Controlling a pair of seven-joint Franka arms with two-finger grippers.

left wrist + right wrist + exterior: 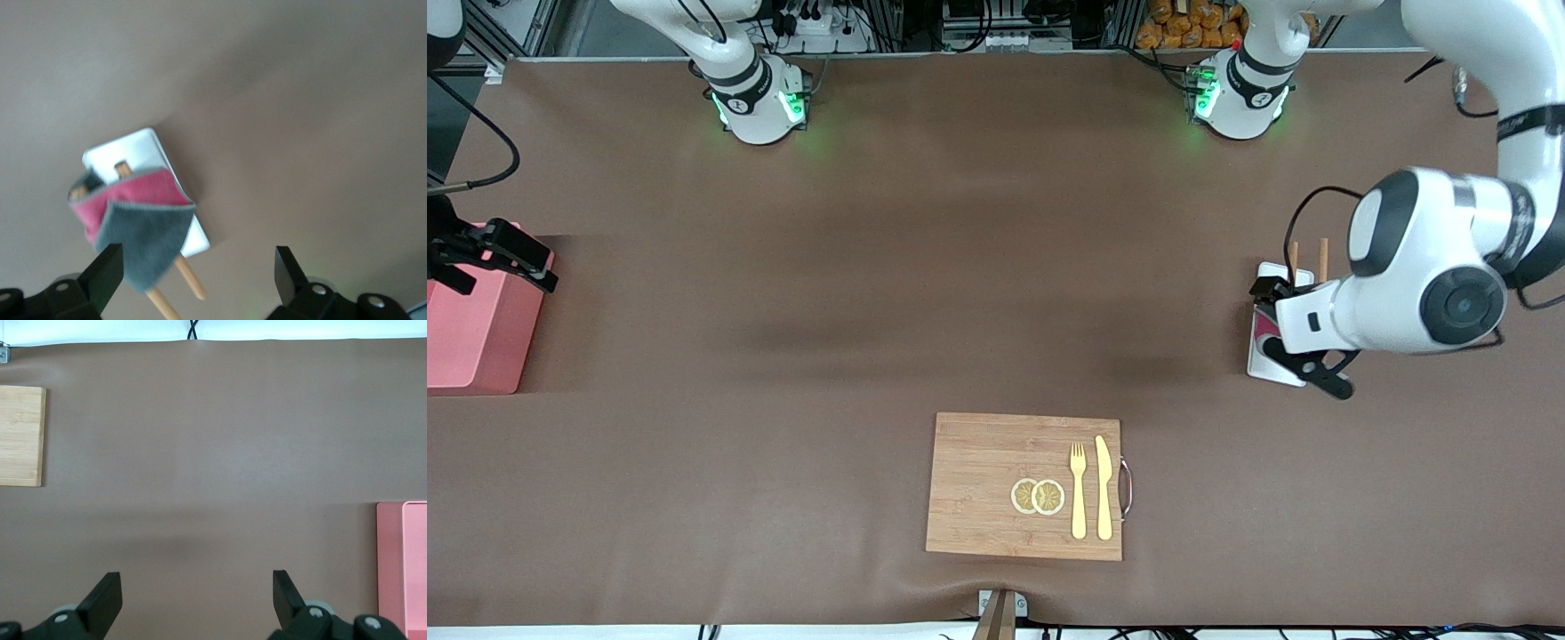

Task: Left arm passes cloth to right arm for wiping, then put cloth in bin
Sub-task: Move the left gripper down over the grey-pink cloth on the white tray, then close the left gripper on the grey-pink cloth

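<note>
Step in hand: first pickup, nothing grasped yet. Left gripper up over the white tray at the left arm's end of the surface, fingers spread wide, empty. Cloth directly under and slightly off-centre of that gripper, draped over the tray and the chopsticks, crimson face on top, grey flap folded over toward the gripper. In the left wrist view, one black finger just overlapping the grey corner, apart from it in height by the look of it; the other finger well clear over bare surface. No contact visible.

Right gripper hovering at the rim of the bin at the right arm's end, fingers spread, empty; waiting. Bin edge just beside one finger in the right wrist view, bare surface below. Well away from both grippers: cutting board with fork, knife and two lemon slices, untouched.

Progress judged: very start; handover, wipe and binning all still to come.

Next move needs: shift left gripper so cloth sits centred between fingers, descend, pinch the raised grey fold only. Risk: catching a chopstick or dragging the tray along; a thin fold may slip. After lift, carry toward mid-surface for the handover, with enough cloth hanging free for the right gripper.
</note>
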